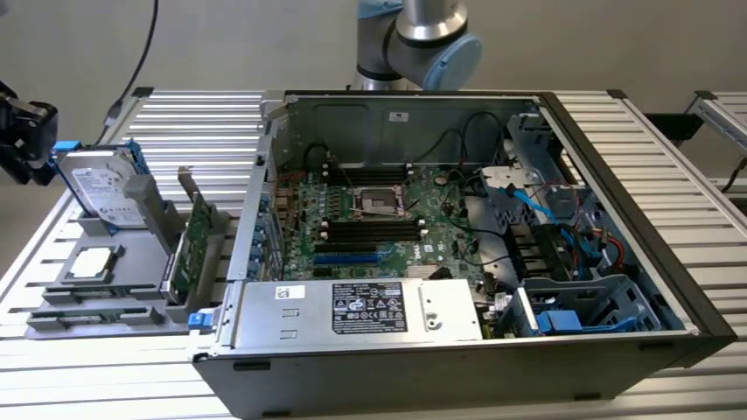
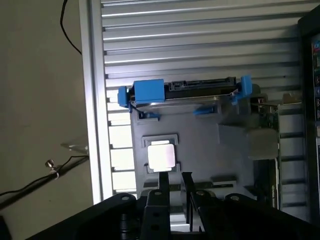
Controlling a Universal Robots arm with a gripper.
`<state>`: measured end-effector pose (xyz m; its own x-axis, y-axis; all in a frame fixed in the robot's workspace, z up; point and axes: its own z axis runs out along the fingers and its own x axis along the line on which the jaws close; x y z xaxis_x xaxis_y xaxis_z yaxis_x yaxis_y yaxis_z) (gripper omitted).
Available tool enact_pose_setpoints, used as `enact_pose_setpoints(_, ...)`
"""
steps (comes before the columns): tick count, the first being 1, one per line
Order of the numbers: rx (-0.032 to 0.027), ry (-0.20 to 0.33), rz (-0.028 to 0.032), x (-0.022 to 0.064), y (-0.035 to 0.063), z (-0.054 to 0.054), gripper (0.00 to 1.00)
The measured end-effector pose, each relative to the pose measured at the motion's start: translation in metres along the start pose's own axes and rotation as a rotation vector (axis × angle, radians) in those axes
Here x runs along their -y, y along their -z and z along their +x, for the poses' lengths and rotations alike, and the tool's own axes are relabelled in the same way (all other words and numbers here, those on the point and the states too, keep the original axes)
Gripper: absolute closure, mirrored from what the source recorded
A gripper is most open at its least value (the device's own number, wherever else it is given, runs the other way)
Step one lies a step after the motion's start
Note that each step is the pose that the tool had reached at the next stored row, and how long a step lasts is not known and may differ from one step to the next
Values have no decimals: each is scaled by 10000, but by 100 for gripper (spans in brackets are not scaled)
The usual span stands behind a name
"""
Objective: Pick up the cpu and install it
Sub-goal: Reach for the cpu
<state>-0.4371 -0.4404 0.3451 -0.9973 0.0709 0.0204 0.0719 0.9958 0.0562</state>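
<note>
Dark end effector (image 2: 175,176) housing lies closest to the wrist camera, its body cut off by the frame edge. Two slim fingers (image 2: 188,194) reach out from it with only a narrow gap between them, and nothing is clamped there. Just past the fingertips is the gray tray (image 2: 200,150). They do not touch it.

The cpu (image 2: 161,156) rests flat in a square recess of the tray, its metal top glaring too bright to read any marking. At the tray's far end a hard drive (image 2: 200,93) in a blue bracket stands on edge, its label hidden from the wrist camera.

In the exterior view the cpu (image 1: 94,262) is small and pale in the tray (image 1: 70,302), which rests on the slatted worktop (image 1: 688,262). A green card (image 1: 192,241) stands on the tray's side toward the open computer case (image 1: 467,376). The motherboard socket (image 1: 380,201) is well apart from the tray, its dark middle hard to make out. Above the tray a dark block (image 1: 21,131) is cut off by the exterior view's left edge.
</note>
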Motion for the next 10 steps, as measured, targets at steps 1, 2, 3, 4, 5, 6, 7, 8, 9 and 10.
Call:
enact_pose_setpoints(1, -33, -2, -5, 18, -3, 0, 69)
enact_pose_setpoints(2, -67, -3, -12, 32, -8, -1, 69)
enact_pose_setpoints(3, -103, -5, -17, 46, -12, -2, 63)
enact_pose_setpoints(4, -139, -6, -25, 63, -17, -4, 63)
enact_pose_setpoints(5, -168, -5, -34, 79, -23, -5, 63)
enact_pose_setpoints(6, -191, -3, -43, 94, -30, -6, 63)
enact_pose_setpoints(7, -211, 1, -51, 109, -38, -8, 61)
enact_pose_setpoints(8, -226, 9, -58, 123, -48, -9, 56)
enact_pose_setpoints(9, -231, 28, -65, 132, -62, -10, 56)
enact_pose_setpoints(10, -236, 56, -66, 135, -74, -13, 56)
